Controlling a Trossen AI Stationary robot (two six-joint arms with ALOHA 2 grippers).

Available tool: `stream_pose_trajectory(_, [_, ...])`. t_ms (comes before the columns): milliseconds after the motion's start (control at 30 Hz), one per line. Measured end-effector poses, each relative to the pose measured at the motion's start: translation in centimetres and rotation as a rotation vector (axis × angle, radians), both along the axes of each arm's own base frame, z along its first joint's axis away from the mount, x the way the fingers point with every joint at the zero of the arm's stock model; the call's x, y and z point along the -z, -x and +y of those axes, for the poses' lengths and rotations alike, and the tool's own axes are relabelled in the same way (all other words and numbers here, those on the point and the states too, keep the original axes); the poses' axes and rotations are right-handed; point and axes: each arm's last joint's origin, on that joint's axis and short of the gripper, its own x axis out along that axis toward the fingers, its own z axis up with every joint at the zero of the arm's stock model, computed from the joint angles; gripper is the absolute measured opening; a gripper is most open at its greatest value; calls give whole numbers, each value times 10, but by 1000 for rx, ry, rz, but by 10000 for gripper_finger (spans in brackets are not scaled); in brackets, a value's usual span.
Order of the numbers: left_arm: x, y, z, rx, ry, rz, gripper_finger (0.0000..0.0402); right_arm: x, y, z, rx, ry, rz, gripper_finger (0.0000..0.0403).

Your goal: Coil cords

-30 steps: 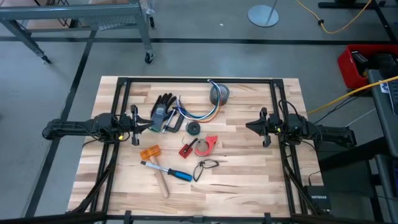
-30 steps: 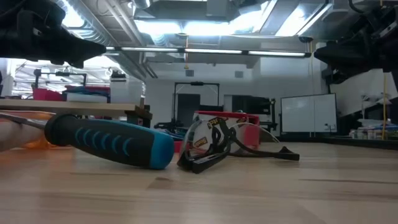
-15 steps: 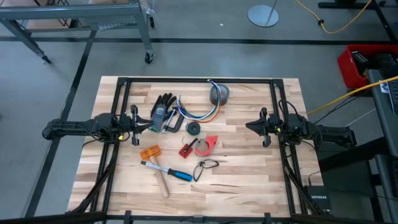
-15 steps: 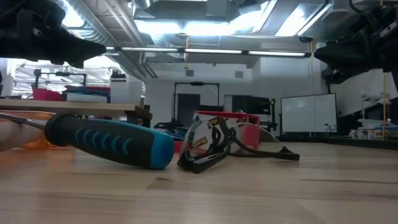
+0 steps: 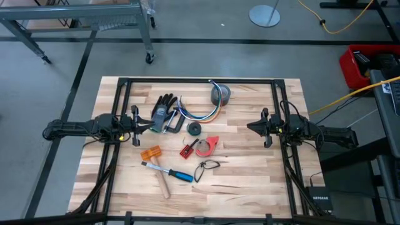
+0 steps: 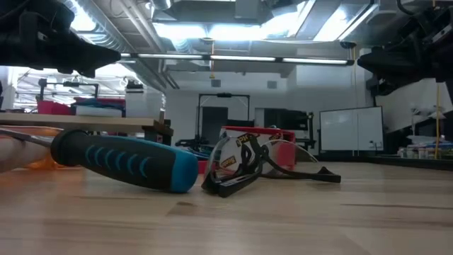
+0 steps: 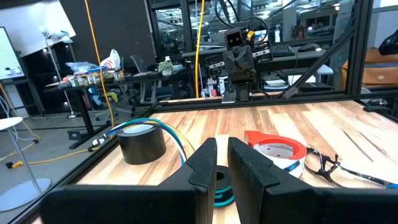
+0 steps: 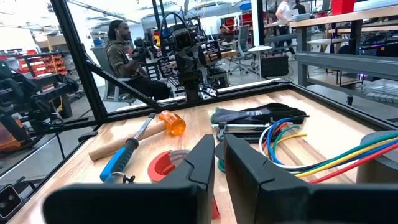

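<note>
The cords (image 5: 199,114) are a loose bundle of thin blue, yellow, white and orange wires. They lie on the wooden table (image 5: 250,181) between a black glove (image 5: 164,106) and a grey tape roll (image 5: 220,95). The right wrist view shows the cords (image 8: 323,155) curving toward the glove (image 8: 261,114). In the left wrist view they (image 7: 177,140) run over the tape roll (image 7: 142,142). My left gripper (image 5: 150,125) (image 7: 222,146) hangs level at the table's left, pointing at the glove, shut and touching nothing. My right gripper (image 5: 250,127) (image 8: 219,143) hangs level at the right, shut and touching nothing.
Between the arms lie a small black roll (image 5: 194,129), a red tape dispenser (image 5: 208,145), an orange-headed hammer (image 5: 150,153), a blue-handled screwdriver (image 5: 164,175) and a thin black loop (image 5: 207,166). A black frame (image 5: 200,80) runs round the table's edges. A person (image 8: 121,53) sits beyond the table.
</note>
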Motion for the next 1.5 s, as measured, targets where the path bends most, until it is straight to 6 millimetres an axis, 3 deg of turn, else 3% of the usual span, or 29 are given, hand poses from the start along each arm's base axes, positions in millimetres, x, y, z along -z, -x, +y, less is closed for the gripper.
stream_pose_trajectory(433, [-6, 0, 0, -6, -20, -59, 33, -4, 0, 0, 0, -3, -39, 40])
stream_pose_trajectory(633, [-24, 4, 0, 28, 201, -284, 33, -4, 0, -1, 26, 0, -45, 40])
stream_pose_trajectory(733, [-29, 6, 0, 38, 217, -349, 33, -4, 0, -1, 26, 0, -45, 40])
stream_pose_trajectory(800, [-30, 6, 0, 44, 244, -361, 33, -4, 0, -1, 26, 0, -45, 40])
stream_pose_trajectory(967, [-24, -1, 1, 65, 613, -354, 33, -4, 0, -1, 28, -8, -46, 40])
stream_pose_trajectory(1133, [-13, -14, 2, -9, 752, -265, 34, -4, 0, -2, 51, -80, -51, 40])
stream_pose_trajectory(1267, [-9, -27, 2, -26, 822, -232, 59, -4, 0, -2, 56, -125, -54, 45])
stream_pose_trajectory(1500, [-20, -59, 1, -67, 795, -140, 149, -4, 0, -2, 72, -172, -59, 99])
